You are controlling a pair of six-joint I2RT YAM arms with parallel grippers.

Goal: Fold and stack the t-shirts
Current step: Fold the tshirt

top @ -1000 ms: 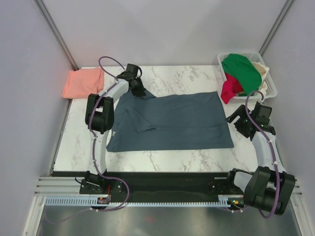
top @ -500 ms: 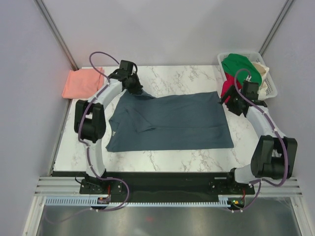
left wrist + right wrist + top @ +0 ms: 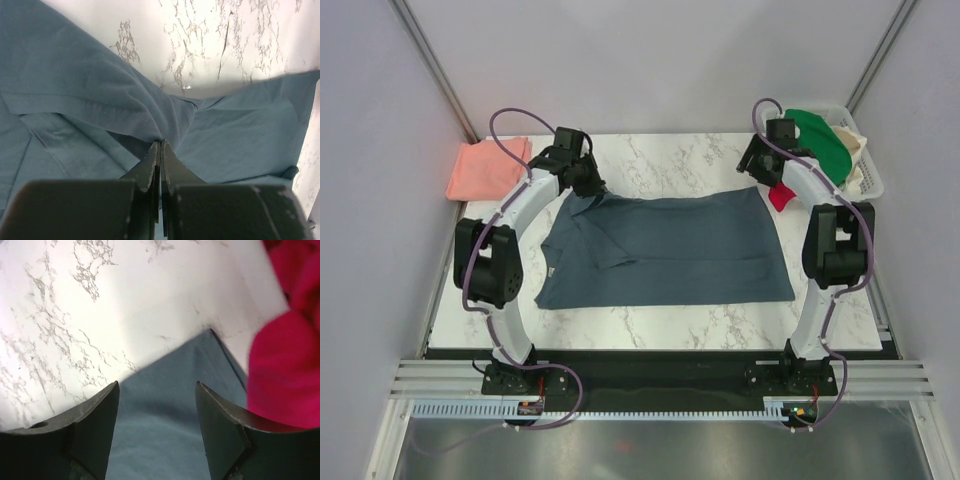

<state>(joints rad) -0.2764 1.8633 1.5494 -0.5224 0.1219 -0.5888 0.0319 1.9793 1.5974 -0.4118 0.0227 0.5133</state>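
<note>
A large slate-blue t-shirt (image 3: 670, 250) lies spread on the marble table (image 3: 690, 155). My left gripper (image 3: 591, 186) is at its far left corner, shut on a pinched fold of the blue cloth (image 3: 150, 120), fingertips together (image 3: 160, 143). My right gripper (image 3: 757, 172) hovers over the shirt's far right corner (image 3: 200, 347). It is open, with the blue cloth (image 3: 160, 440) showing between its fingers (image 3: 107, 400) and nothing gripped. A salmon-pink t-shirt (image 3: 488, 168) lies folded at the table's far left corner.
A white basket (image 3: 868, 180) at the far right holds a green garment (image 3: 815, 140), a red one (image 3: 782, 193) hanging over its side, and a cream one. The red cloth (image 3: 285, 365) lies just right of my right fingers.
The right arm has swung from the table's right side up to the shirt's far right corner, its jaws narrowing somewhat. The left gripper has lifted its held corner.
</note>
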